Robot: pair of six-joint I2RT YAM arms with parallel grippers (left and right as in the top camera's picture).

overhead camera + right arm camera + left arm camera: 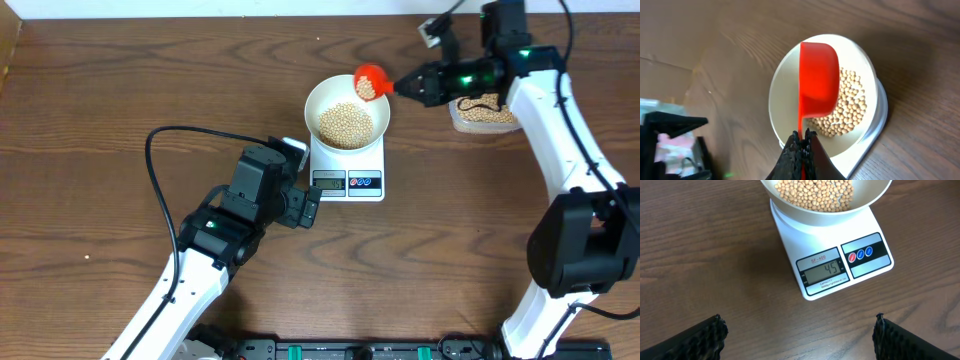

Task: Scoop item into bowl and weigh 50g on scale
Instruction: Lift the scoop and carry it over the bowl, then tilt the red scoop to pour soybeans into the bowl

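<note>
Currently the right gripper (801,139) is pinched narrow on the handle of the red scoop (818,75). The handle's long axis runs straight out from the fingers, and the cup end hangs over the right side of the bowl (314,106). Overhead shows some beans in the cup; the main heap of beans (346,125) lies in the bowl, which sits on the scale (790,240). The display (825,270) reads 45, judged just short of target.

The coming move turns on cup-over-bowl: a slight roll about the handle axis should shed beans inside the rim. It should be gentle, as overshoot is the risk.

The right arm is the nearer one. The left gripper (800,332) is wide open and empty, held up in front of the scale and apart from it.

The tub (487,118) lies just right of the right gripper, handy for a refill. Bare table (100,80) lies left of the bowl.
</note>
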